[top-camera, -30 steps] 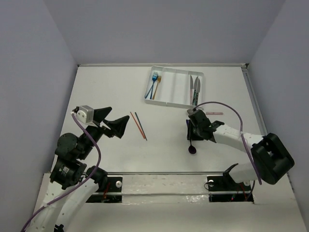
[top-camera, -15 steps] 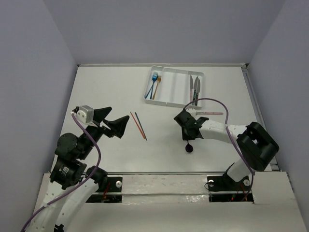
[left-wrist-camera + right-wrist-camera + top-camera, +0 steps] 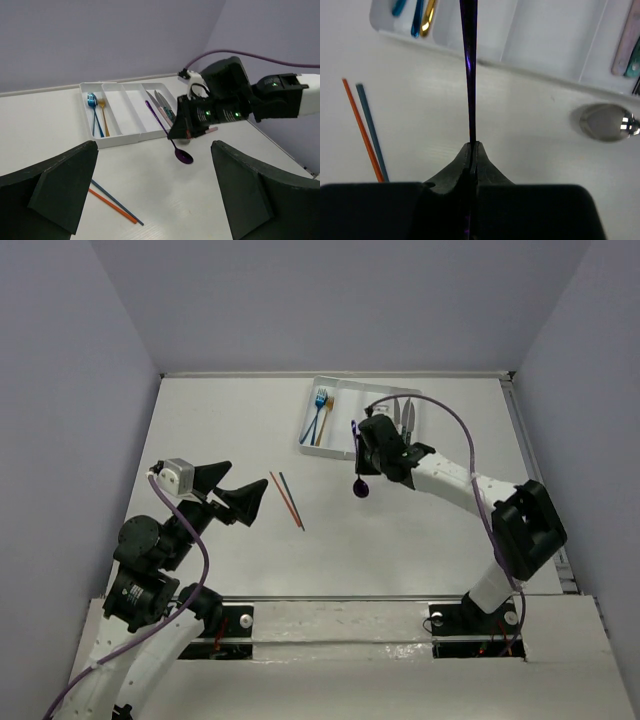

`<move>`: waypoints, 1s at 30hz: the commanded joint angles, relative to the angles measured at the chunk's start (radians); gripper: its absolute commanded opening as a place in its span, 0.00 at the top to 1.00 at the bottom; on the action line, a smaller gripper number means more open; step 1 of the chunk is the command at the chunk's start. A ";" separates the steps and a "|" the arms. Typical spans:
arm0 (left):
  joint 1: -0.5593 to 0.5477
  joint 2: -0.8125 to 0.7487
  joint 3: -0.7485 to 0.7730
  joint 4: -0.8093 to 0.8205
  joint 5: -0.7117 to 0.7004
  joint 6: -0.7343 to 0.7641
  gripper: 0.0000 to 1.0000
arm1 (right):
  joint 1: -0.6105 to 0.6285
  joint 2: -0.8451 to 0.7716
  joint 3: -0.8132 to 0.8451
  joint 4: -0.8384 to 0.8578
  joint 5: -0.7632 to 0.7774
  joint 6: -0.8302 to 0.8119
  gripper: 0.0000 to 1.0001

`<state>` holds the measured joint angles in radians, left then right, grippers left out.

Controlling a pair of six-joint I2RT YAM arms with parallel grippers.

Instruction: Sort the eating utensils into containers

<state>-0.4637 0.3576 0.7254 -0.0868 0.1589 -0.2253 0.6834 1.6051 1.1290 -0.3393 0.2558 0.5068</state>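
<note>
Jaws of my right gripper are clamped on the purple spoon, its bowl hanging over the counter just short of the white tray's near wall. This looks like mid-carry. Next I would move forward over a free compartment, then release. My left gripper's jaws hang wide apart.

no readable text, no labels, no brands, no numbers in any view

White table carries tray, chopsticks, silver spoon

The purple spoon is cut off at top — bowl hidden behind the right gripper.
</note>
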 commanded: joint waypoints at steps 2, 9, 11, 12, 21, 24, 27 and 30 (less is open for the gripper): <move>-0.004 -0.012 0.011 0.052 0.011 0.006 0.01 | -0.120 0.157 0.230 0.178 -0.064 -0.062 1.00; -0.013 -0.017 0.014 0.045 0.001 0.009 0.01 | -0.197 0.452 0.583 0.168 -0.095 -0.033 1.00; -0.013 -0.016 0.014 0.045 -0.001 0.009 0.01 | -0.212 0.524 0.665 0.161 -0.114 -0.033 1.00; -0.022 -0.016 0.012 0.045 0.002 0.009 0.01 | -0.226 0.545 0.695 0.158 -0.130 -0.033 1.00; -0.023 -0.019 0.014 0.047 0.001 0.011 0.01 | -0.235 0.690 0.864 0.080 -0.128 -0.019 0.87; -0.023 -0.019 0.014 0.047 0.002 0.011 0.01 | -0.235 0.710 0.899 0.053 -0.168 -0.033 0.64; -0.023 -0.020 0.014 0.047 0.004 0.011 0.01 | -0.245 0.691 0.908 0.033 -0.171 -0.047 0.47; -0.023 -0.025 0.014 0.048 0.001 0.011 0.01 | -0.269 0.600 0.818 0.063 -0.187 -0.077 0.45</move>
<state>-0.4824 0.3485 0.7254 -0.0875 0.1566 -0.2249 0.4416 2.3096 1.9812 -0.2962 0.1028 0.4683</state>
